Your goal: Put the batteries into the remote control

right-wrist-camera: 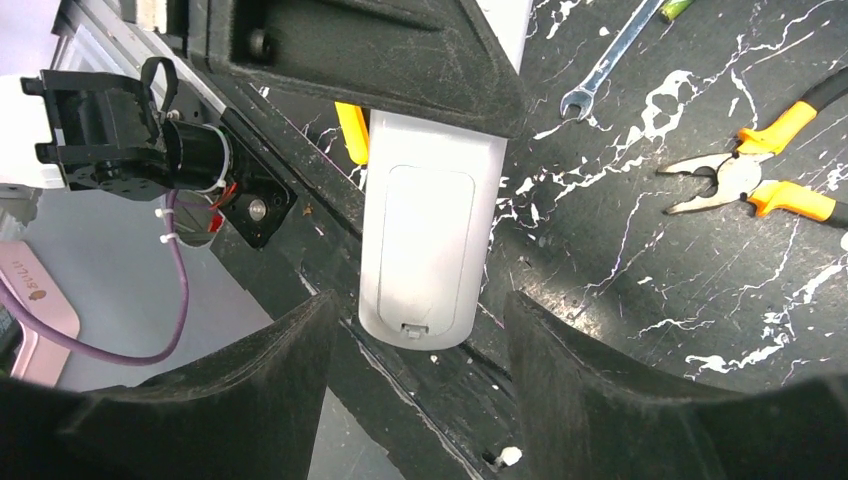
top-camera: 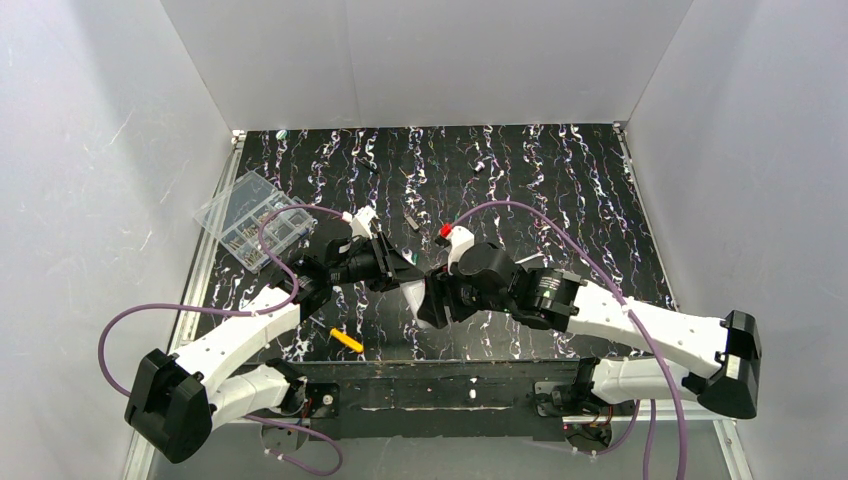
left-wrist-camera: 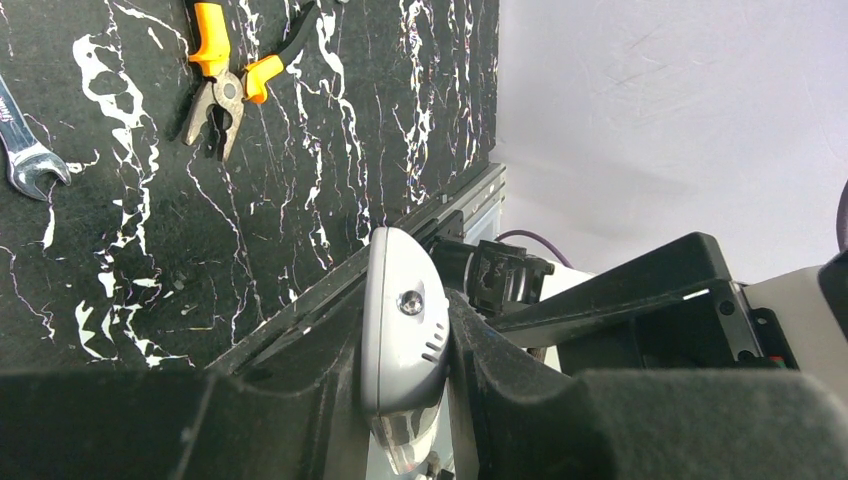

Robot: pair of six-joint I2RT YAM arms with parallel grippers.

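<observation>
The remote control (right-wrist-camera: pixel 425 240) is a white oblong held above the table's near edge, its back with the closed battery cover facing the right wrist camera. My left gripper (left-wrist-camera: pixel 403 350) is shut on it, clamping its front and back; from above, the remote control (top-camera: pixel 414 296) shows between the two arms. My right gripper (right-wrist-camera: pixel 420 350) is open, its fingers either side of the remote's latch end and not touching it. A small green end (right-wrist-camera: pixel 675 8) shows at the top edge of the right wrist view; I cannot tell whether it is one of the batteries.
Orange-handled pliers (right-wrist-camera: pixel 745 180) and a steel wrench (right-wrist-camera: pixel 610 60) lie on the black marbled table. A yellow-handled tool (top-camera: pixel 347 340) lies near the front edge. A clear plastic box (top-camera: pixel 250 218) sits at the left side, and small grey bits (top-camera: pixel 410 222) lie mid-table.
</observation>
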